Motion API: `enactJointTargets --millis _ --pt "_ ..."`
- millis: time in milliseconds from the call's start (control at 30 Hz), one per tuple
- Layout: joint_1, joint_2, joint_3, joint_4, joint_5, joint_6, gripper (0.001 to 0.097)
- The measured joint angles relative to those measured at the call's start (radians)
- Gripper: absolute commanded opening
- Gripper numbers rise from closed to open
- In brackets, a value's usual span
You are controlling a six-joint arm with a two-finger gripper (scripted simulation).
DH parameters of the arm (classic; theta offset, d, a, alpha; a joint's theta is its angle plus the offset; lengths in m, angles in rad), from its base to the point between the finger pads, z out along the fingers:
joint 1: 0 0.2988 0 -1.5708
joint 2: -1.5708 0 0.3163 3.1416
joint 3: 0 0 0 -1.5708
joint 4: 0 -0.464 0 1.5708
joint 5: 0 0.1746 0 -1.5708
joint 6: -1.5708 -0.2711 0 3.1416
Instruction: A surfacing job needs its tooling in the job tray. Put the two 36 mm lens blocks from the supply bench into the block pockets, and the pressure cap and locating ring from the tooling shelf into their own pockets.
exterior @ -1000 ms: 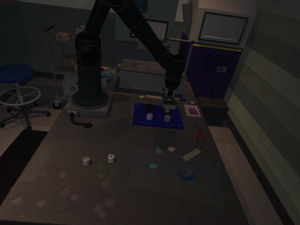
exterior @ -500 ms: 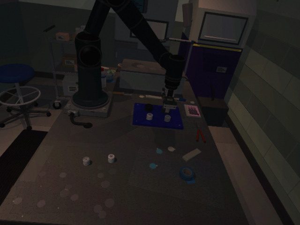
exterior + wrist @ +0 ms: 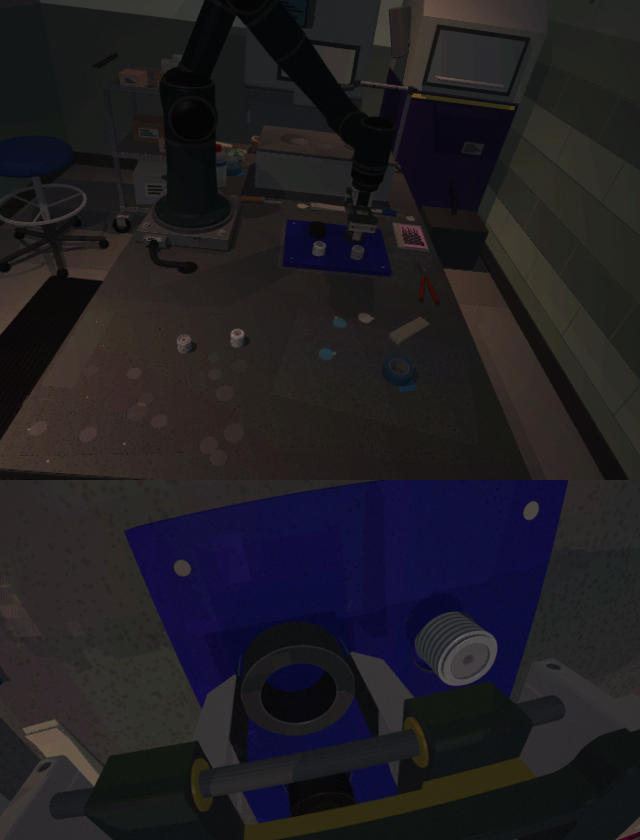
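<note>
The dark locating ring [image 3: 298,678], a hollow ribbed ring, sits low over the far right part of the blue job tray [image 3: 336,247], gripped between the fingers of my closed gripper [image 3: 357,233]. A pale ribbed lens block [image 3: 455,648] stands in the tray just in front of the gripper [image 3: 299,690]. A second pale block [image 3: 318,248] stands in the tray's front left part. A dark cap [image 3: 316,229] sits behind that block. Two more pale ribbed blocks [image 3: 184,343] [image 3: 237,338] stand apart on the near left of the bench.
A grey box [image 3: 305,165] stands behind the tray, and a dark bin [image 3: 455,235] to its right. Red pliers [image 3: 427,287], a grey block [image 3: 408,329] and a blue tape roll [image 3: 399,370] lie on the bench's right side. The arm's base [image 3: 191,217] stands left of the tray.
</note>
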Motion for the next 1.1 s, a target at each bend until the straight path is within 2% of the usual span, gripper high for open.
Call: enactJointTargets --millis 900,1100 --pt "0.0 -0.001 0.001 0.001 0.0 0.0 0.0738" --pt "0.0 -0.001 0.001 0.001 0.0 0.0 0.0743"
